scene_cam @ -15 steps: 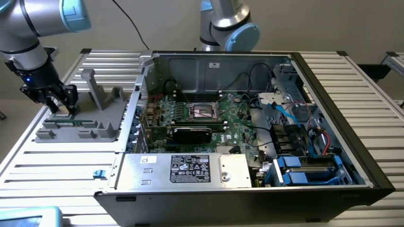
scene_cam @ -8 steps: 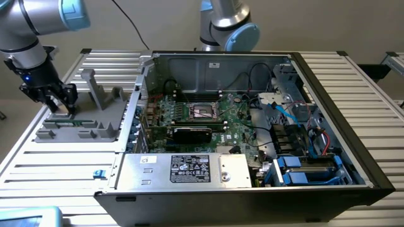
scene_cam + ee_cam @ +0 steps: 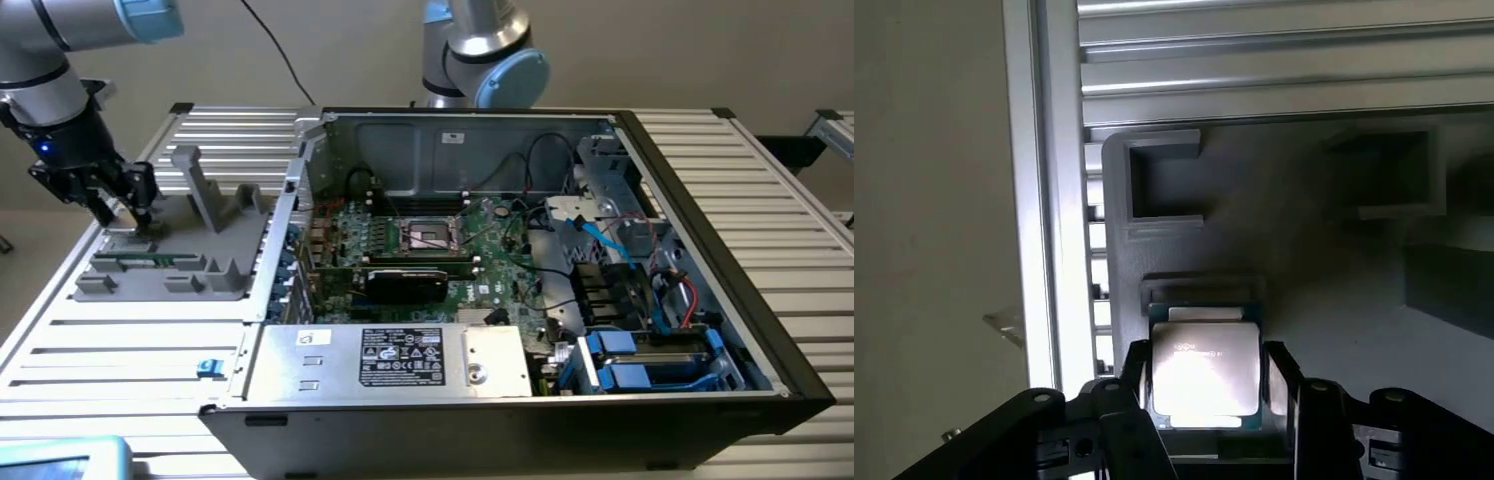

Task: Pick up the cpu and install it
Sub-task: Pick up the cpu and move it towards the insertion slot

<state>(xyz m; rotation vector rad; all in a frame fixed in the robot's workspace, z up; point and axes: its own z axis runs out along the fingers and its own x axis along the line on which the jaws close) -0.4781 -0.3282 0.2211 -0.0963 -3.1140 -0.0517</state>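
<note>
- Slatted metal table (image 3: 747, 200) is carrying everything you are working with in the exterior view: an open case (image 3: 454, 150) in the middle and a grey tray (image 3: 200, 275) on that view's left.
- You are holding the gripper (image 3: 123, 208) low over the tray's left end, well apart from the case, because the chip is sitting there and not at the board.
- The socket (image 3: 434, 237) is lying inside the case, far from the gripper, so installing is not yet done.
- In the wrist view, the cpu (image 3: 1204, 370) is lying flat with its metal top up, low at its pocket in the tray (image 3: 1304, 270).
- Your fingers (image 3: 1279, 380) are pressing on two opposite edges of the cpu. You are clamping it by the rim and leaving the top uncovered.
</note>
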